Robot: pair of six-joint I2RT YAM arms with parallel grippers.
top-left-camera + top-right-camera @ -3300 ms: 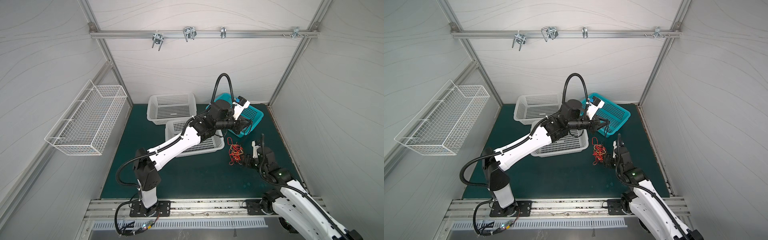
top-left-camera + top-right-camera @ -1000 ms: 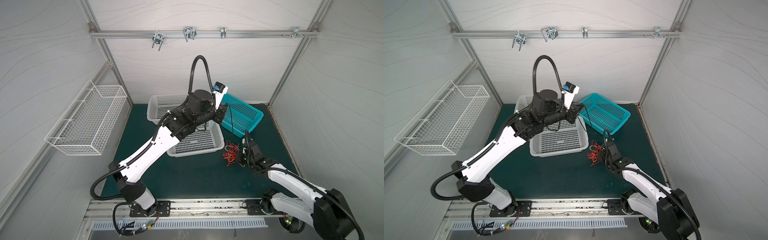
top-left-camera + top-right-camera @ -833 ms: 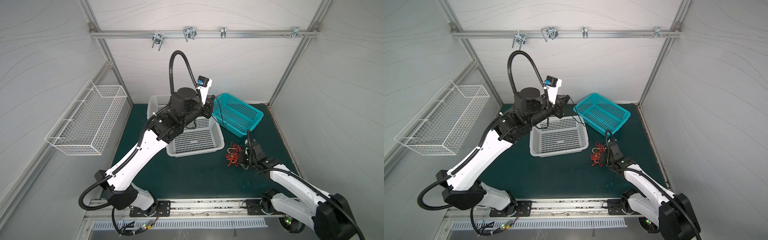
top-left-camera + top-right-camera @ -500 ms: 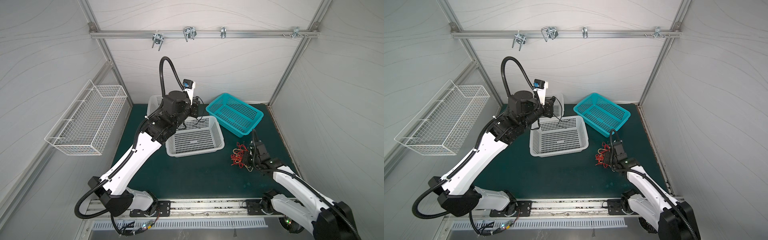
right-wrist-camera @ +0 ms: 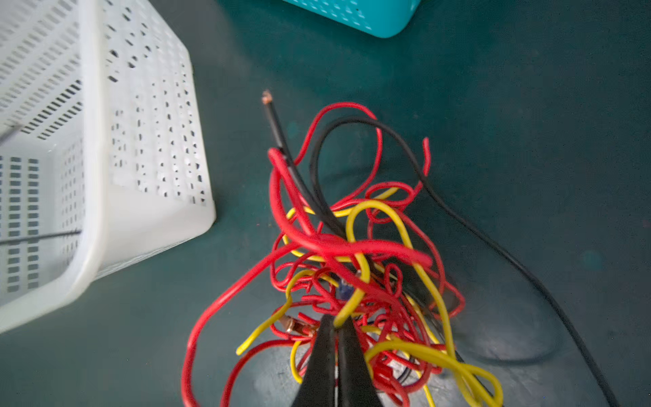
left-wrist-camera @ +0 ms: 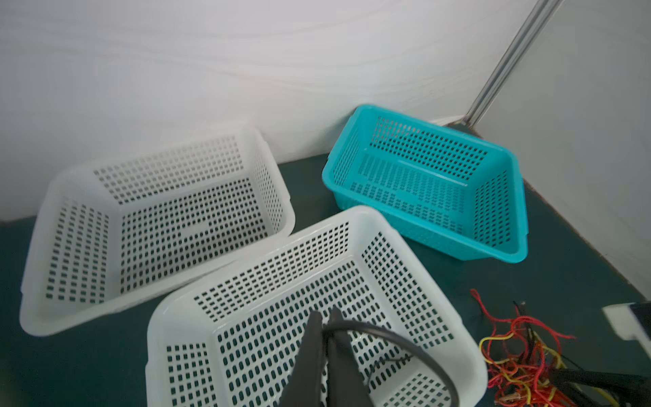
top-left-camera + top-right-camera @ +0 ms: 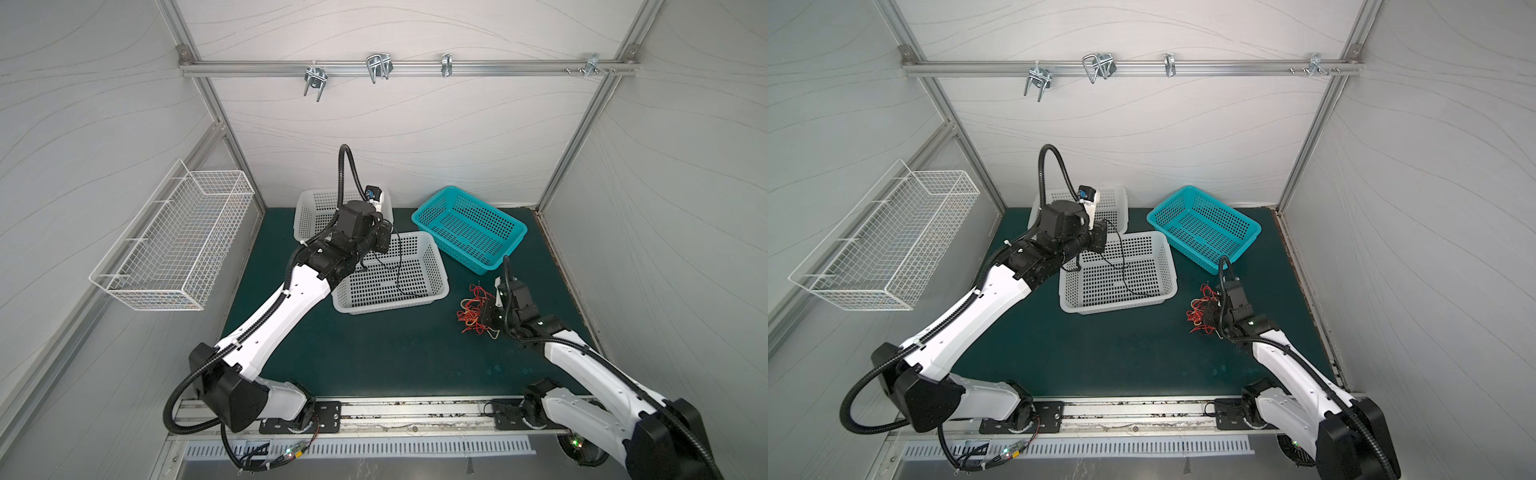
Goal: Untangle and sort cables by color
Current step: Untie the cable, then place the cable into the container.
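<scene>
Where the dark green counter (image 7: 374,353) ends at its back and sides, white panels (image 7: 415,137) with a faint wavy grain close me in, framed by aluminium posts. A rail (image 7: 395,68) with metal hooks runs across the back panel. A white wire basket (image 7: 174,245) hangs on the left panel above the counter's left edge. Along the front edge lies the metal track (image 7: 415,409) that carries both my bases. The counter is matt, with a few pale marks (image 7: 496,369) toward its front right corner.

Three perforated baskets stand on it. A far white basket (image 7: 320,192) sits against the back edge, and a middle basket (image 7: 390,305), also white, is just in front of it. A teal basket (image 7: 446,249) is set askew toward the back right corner.

My left jaws are raised over the middle basket and pinched together on a black cable (image 6: 387,332). In a top view this cable (image 7: 399,262) droops down onto the basket's floor.

My right jaws are low near the right edge, closed on a yellow cable (image 5: 353,302) inside the tangle (image 5: 352,246) of red, yellow and black cables. In both top views the tangle (image 7: 476,309) (image 7: 1202,311) lies on the counter between the middle basket's front right corner and the right edge.
</scene>
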